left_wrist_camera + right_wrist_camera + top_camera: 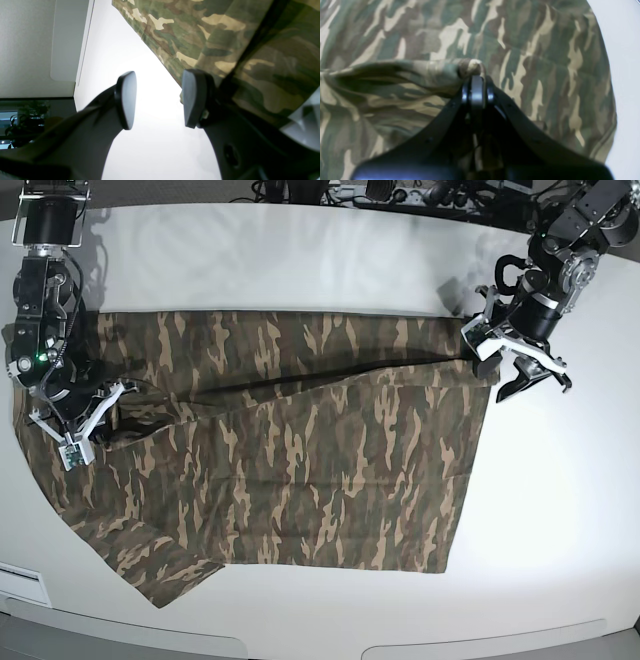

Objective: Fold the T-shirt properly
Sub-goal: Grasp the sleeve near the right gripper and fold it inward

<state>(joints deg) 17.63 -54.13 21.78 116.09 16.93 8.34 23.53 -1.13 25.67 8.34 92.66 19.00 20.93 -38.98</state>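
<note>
Camouflage cloth T-shirt (300, 470) lies on white table (300, 260).
Right gripper (477, 75) pinches its fabric; left gripper (158, 100) stands spread, grasping nothing.

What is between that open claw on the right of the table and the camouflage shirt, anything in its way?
Nothing visible. The left gripper hangs open right at the T-shirt edge, with bare white table on its other side. The right gripper is already shut on a pinch of the cloth.
</note>
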